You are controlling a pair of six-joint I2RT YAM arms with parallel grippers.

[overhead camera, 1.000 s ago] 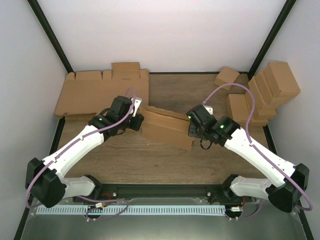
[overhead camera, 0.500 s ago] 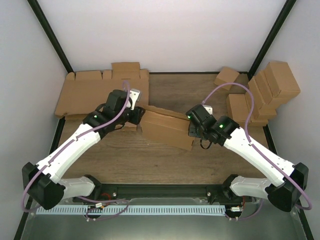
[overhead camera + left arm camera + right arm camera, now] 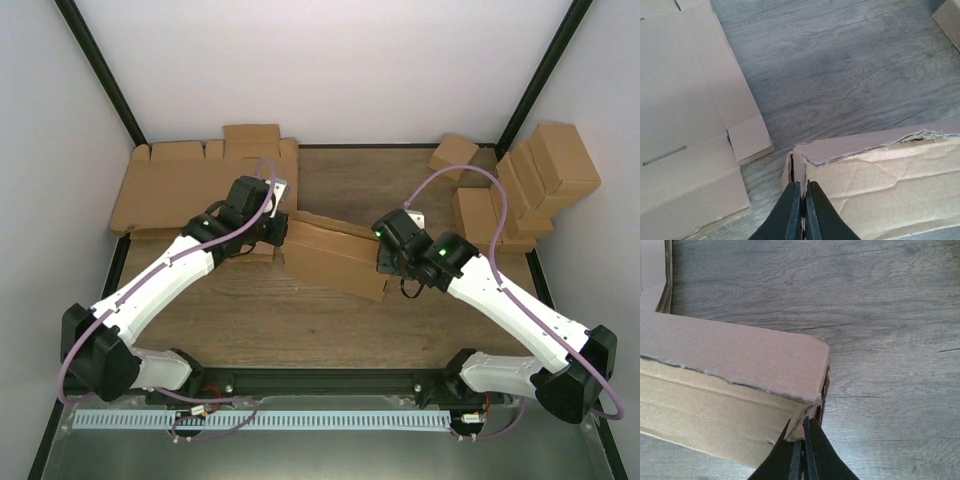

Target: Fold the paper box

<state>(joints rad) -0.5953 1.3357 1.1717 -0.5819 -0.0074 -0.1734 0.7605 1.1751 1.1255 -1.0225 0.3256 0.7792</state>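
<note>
The paper box (image 3: pixel 335 257) is a brown cardboard mailer box, folded up and lying slanted in the middle of the table. My left gripper (image 3: pixel 281 232) is at its left end; in the left wrist view the gripper (image 3: pixel 803 200) is shut on the box's thin end wall (image 3: pixel 799 170). My right gripper (image 3: pixel 383 262) is at its right end; in the right wrist view the gripper (image 3: pixel 802 437) is shut on a cardboard tab at the box's lower right corner (image 3: pixel 810 417). The lid (image 3: pixel 735 352) lies down over the box.
A pile of flat cardboard blanks (image 3: pixel 190 185) lies at the back left and shows in the left wrist view (image 3: pixel 685 115). A cluster of small ready-made boxes (image 3: pixel 530 185) stands at the back right, with one box (image 3: pixel 453 154) apart near the back edge.
My left arm has swung its elbow and wrist upward and slightly right at the box's left end. The box and the right arm have stayed in place.
</note>
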